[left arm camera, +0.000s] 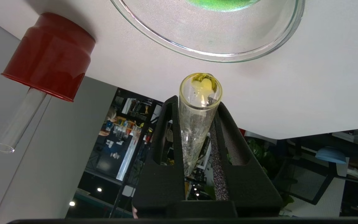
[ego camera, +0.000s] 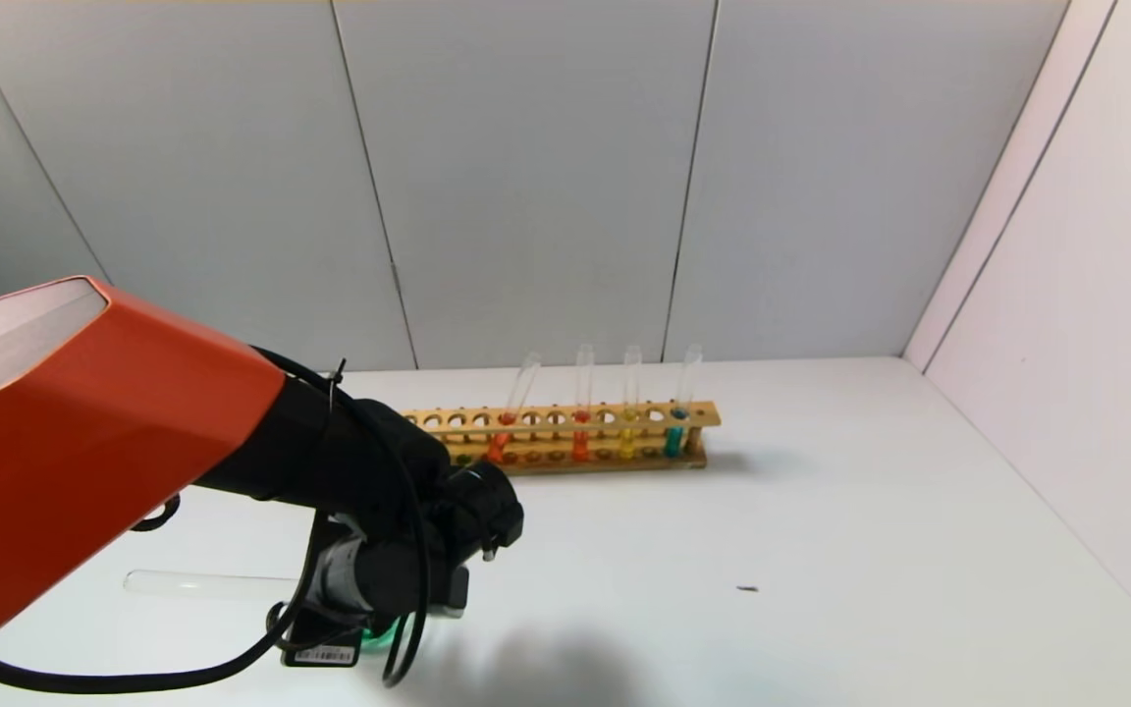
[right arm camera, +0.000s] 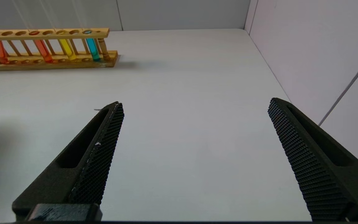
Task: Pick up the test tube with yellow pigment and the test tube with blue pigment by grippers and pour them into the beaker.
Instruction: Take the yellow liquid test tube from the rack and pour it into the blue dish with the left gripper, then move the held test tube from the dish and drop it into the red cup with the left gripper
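Left gripper (left arm camera: 197, 146) pinching the yellow tube (left arm camera: 199, 109) near the rim, mouth tipped down near the beaker (left arm camera: 259, 46), which already holds green liquid. Thin glass: light, stiff, slippery, easy to crack, so probably best gripped gently on the straight wall. Right gripper (right arm camera: 194, 149) spread wide, idle over the table (right arm camera: 182, 77). Blue tube (ego camera: 678, 412) upright in the rack (ego camera: 565, 432).

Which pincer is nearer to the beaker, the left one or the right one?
Left. The left pincer, shut on the test tube with yellow pigment, is right at the beaker. The right pincer hangs open over bare table, away from it.
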